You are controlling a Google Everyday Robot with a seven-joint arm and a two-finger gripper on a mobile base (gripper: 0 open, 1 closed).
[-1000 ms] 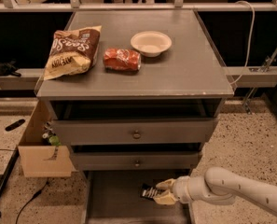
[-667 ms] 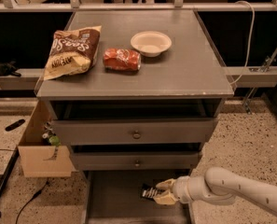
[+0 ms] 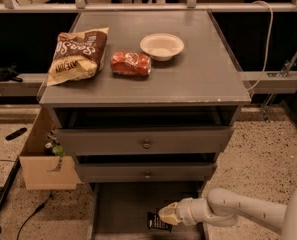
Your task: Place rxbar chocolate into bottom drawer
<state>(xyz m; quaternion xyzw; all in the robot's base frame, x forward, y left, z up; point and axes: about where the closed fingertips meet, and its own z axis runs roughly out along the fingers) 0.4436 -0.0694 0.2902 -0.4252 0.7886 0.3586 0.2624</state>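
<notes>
My hand (image 3: 164, 216) is gripping the rxbar chocolate (image 3: 155, 223), holding it low inside the open bottom drawer (image 3: 122, 208), right of centre.

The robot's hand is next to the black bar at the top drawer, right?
Not quite. The camera view shows the gripper next to the rxbar chocolate down at the bottom drawer, which is pulled open, not at the top one.
</notes>
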